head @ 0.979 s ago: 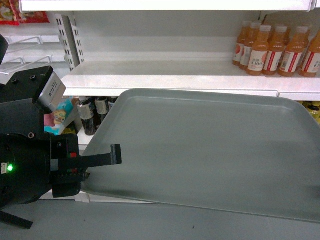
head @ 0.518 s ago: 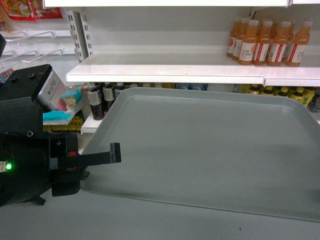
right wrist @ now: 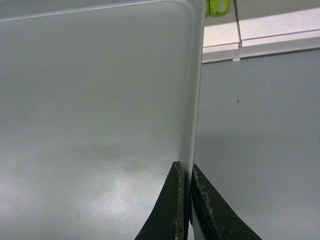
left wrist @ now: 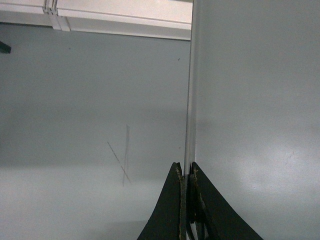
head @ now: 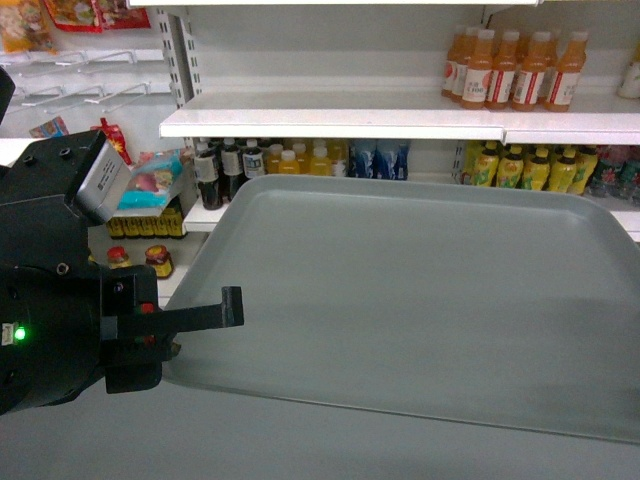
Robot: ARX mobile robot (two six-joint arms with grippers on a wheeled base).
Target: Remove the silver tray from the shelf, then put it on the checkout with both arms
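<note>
- The tray (head: 420, 300) fills most of our head view, its far edge at 12 o'clock just below the shelf (head: 330, 125) front lip; it is clear of the board and held over grey floor, its right end cut off by the frame edge.
- The shelf runs across 12 o'clock behind the tray, with orange drink bottles (head: 515, 70) standing on it at 1 o'clock and a lower row of dark and yellow bottles (head: 250, 160) under the board.
- Our left arm (head: 60, 300) sits at 9 o'clock in the head view, a green light lit on its body, with a black finger (head: 215, 312) lying over the tray's left rim.
- Left gripper (left wrist: 187, 172): at 6 o'clock in its wrist view we see the two jaws clenched on the tray's (left wrist: 255, 115) thin rim, which runs straight up toward 12.
- Right gripper (right wrist: 186, 172): in its wrist view the jaws are likewise pinched tight on the tray's (right wrist: 95, 110) rim at 6 o'clock, with the rounded corner at 1 o'clock.
- A green bottle (right wrist: 217, 6) shows at 1 o'clock in the right wrist view, beyond the tray corner.
- Snack packets (head: 150, 185) lie on a lower shelf at 10 o'clock in the head view, beside the left arm.
</note>
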